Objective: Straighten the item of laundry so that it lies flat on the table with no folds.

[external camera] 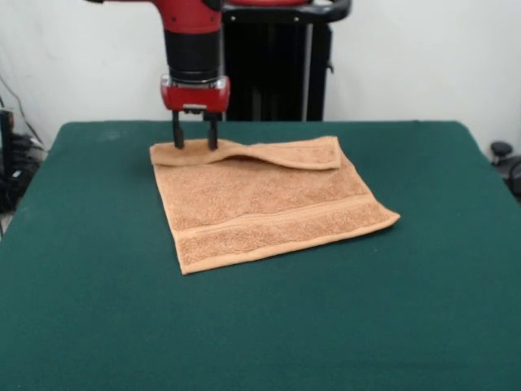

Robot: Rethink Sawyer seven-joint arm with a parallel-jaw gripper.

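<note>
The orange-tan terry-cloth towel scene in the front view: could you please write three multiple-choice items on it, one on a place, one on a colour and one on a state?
1. Where is the gripper?
A. at the folded far edge of the orange-tan terry-cloth towel
B. over bare table
C. at the near hem

2. What colour is the felt-like table?
A. grey
B. dark green
C. white

3. How does the towel lie?
A. fully flat
B. rolled up
C. far strip folded over

Key: 1 A, its fingers straddle the fold's left end; 2 B, the green shows all around; 3 C, a doubled strip lies along the far side.
</note>
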